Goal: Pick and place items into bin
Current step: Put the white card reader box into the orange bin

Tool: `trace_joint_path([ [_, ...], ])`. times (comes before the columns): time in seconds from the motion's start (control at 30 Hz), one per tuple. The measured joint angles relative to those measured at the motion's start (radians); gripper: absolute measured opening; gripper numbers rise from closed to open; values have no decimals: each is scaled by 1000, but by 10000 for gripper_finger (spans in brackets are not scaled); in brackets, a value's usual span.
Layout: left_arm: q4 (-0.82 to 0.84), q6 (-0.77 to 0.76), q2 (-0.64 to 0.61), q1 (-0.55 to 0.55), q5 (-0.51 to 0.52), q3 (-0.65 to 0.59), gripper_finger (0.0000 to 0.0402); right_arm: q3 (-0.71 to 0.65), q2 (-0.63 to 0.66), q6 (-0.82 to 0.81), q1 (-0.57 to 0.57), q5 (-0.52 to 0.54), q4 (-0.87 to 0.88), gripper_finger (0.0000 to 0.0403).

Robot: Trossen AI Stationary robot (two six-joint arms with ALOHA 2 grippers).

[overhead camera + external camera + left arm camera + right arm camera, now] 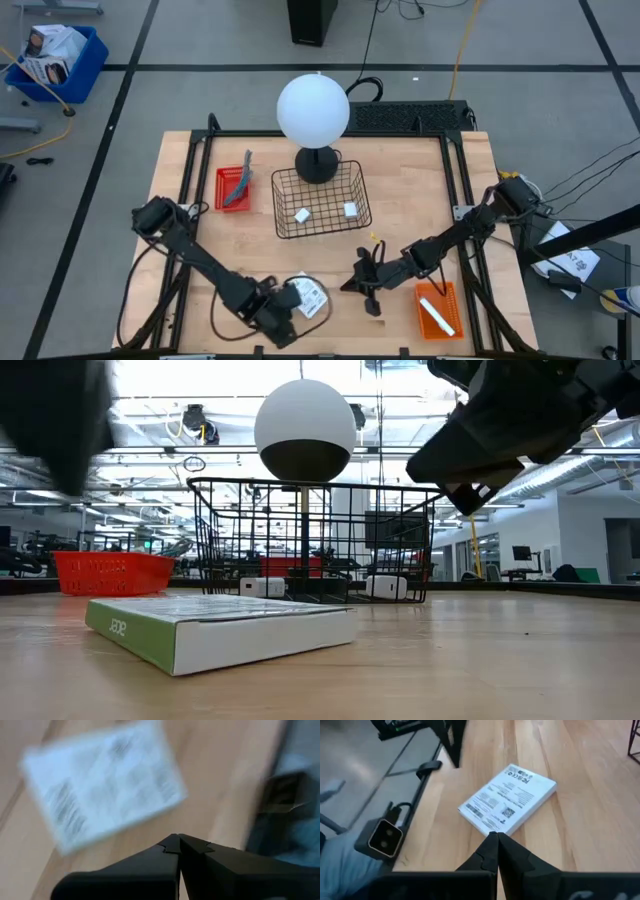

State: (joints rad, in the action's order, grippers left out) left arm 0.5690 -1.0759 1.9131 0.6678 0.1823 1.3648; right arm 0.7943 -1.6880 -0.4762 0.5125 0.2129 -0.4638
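Two white blocks (302, 215) already in wire basket (321, 227). White printed box (312, 298) left on worktop (400, 180) near front edge (flat, untouched). Left tool (290, 322) beside it, right tool (366, 292) nearby; both shut, empty.

Two dark, jointed arms trail thin black cables, each ending in what looks like a matte black, wedge-tipped claw (496, 840).

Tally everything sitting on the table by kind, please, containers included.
Wire basket: 1
White blocks, inside the basket: 2
Red tray: 1
Orange tray: 1
White printed box: 1
Globe lamp: 1
Grey-blue item, inside the red tray: 1
White strip-like item, inside the orange tray: 1
Total: 9
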Motion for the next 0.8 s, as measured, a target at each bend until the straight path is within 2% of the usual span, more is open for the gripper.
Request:
trace_joint_path([
  [0.13,47,-153,2,18,16,-67,1,1,-49,-70,0,60,-32,0],
  [0.23,33,-200,2,17,37,-112,1,17,-117,-117,-13,95,-45,0],
  [0.4,5,-237,2,4,67,-157,1,102,-206,-133,-42,43,12,0],
  [0.57,-18,-231,0,-7,85,-180,1,202,-266,-140,-58,18,151,0],
  [0.8,-175,-177,12,-53,83,-238,1,288,-328,-169,-75,-78,203,0],
])
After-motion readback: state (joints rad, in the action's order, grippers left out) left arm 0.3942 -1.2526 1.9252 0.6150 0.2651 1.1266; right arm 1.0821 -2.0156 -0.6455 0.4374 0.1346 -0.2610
